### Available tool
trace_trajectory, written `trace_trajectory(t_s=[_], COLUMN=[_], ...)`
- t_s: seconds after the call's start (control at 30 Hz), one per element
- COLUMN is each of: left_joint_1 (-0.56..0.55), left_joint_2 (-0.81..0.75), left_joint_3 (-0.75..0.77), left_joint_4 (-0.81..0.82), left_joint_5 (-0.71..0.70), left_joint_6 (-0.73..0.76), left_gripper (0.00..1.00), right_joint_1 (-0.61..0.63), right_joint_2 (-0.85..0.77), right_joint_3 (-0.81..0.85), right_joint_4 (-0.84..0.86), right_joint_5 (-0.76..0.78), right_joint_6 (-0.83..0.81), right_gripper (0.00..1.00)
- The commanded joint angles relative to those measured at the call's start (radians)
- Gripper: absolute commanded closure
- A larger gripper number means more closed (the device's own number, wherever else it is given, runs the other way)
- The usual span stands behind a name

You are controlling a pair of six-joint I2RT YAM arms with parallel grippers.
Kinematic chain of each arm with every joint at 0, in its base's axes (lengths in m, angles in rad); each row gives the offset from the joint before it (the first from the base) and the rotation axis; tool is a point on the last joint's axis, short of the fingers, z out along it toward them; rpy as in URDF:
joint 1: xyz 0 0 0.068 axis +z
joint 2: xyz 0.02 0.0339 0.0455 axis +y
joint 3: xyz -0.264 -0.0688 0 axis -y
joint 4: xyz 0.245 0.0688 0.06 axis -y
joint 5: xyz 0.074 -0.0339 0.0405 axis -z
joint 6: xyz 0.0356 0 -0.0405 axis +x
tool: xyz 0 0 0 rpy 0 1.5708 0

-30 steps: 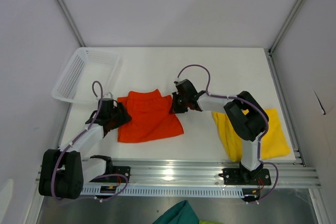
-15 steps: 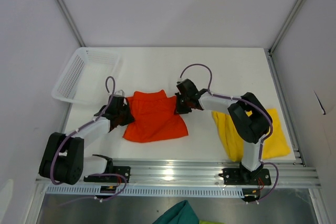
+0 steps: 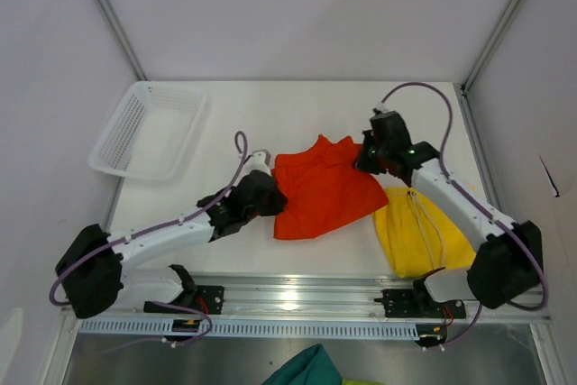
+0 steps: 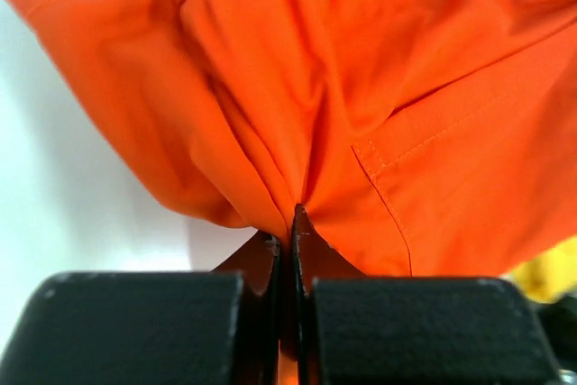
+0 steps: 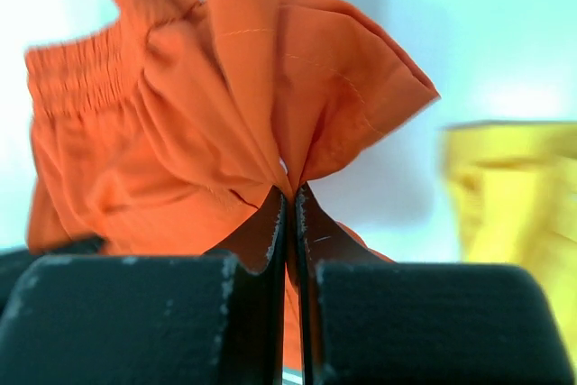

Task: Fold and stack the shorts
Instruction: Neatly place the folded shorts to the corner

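The orange-red shorts (image 3: 323, 188) hang spread out between both arms, right of the table's middle. My left gripper (image 3: 270, 196) is shut on their left edge; in the left wrist view the fabric (image 4: 361, 105) gathers into the closed tips (image 4: 290, 221). My right gripper (image 3: 368, 158) is shut on their upper right corner; the right wrist view shows the elastic waistband (image 5: 77, 78) and cloth pinched at the tips (image 5: 290, 194). The yellow shorts (image 3: 416, 233) lie flat at the right with white drawstrings (image 3: 424, 223), partly under the right arm and the orange pair's lower right corner.
A white mesh basket (image 3: 149, 128) sits at the back left. A teal-green cloth (image 3: 306, 369) lies below the table's front rail. Grey walls and aluminium posts enclose the table on three sides.
The left gripper closed on the orange shorts' left edge. Both arms carried the shorts to the right, lifting them toward the yellow pair.
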State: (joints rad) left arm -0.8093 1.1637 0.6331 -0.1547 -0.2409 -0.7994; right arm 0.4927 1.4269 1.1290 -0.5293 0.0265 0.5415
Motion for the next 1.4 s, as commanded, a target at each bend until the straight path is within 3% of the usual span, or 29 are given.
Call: trace_trajectory(t_s=[0.0,0.23,0.4,0.57,0.83,1.07,1.2,1.37], left_joint_1=[-0.112,-0.297,-0.366,-0.419,-0.472,-0.504,-0.519,-0.528], left_joint_2=[0.131,0.499,0.641,0.711,0.836,0.903,0.941,0.999], left_joint_3=[0.152,0.578,0.718,0.802,0.861,0.881,0.899,0.901], left_joint_4=[0.083,0.083,0.115,0.135,0.196,0.211,0.199,0.211], left_joint_5=[-0.121,-0.172,-0.135,-0.098,-0.046,-0.040,-0.023,0.006], left_joint_6=[-0.078,-0.037,-0.035,-0.047,-0.078,-0.101,-0.116,-0.142], left_gripper=[1.00,1.00,1.00,1.00,1.00,1.00,1.00,1.00], right_joint_1=[-0.107,-0.428,-0.655,-0.671,-0.759,-0.897,-1.046,-1.140], right_joint_2=[-0.147,-0.335,-0.462,-0.565,-0.522,-0.468,-0.419,-0.339], right_joint_3=[-0.012,-0.061,-0.097,-0.130,-0.135,-0.147,-0.161,-0.247], right_joint_4=[-0.126,-0.277,-0.339,-0.334,-0.365,-0.383,-0.413,-0.348], right_joint_5=[0.066,0.030,0.085,0.251,0.360,0.236,0.103,0.038], right_joint_6=[-0.040,-0.127,-0.177,-0.111,-0.048,-0.015,0.017,0.002], right_gripper=[1.00,1.00,1.00,1.00,1.00,1.00,1.00,1.00])
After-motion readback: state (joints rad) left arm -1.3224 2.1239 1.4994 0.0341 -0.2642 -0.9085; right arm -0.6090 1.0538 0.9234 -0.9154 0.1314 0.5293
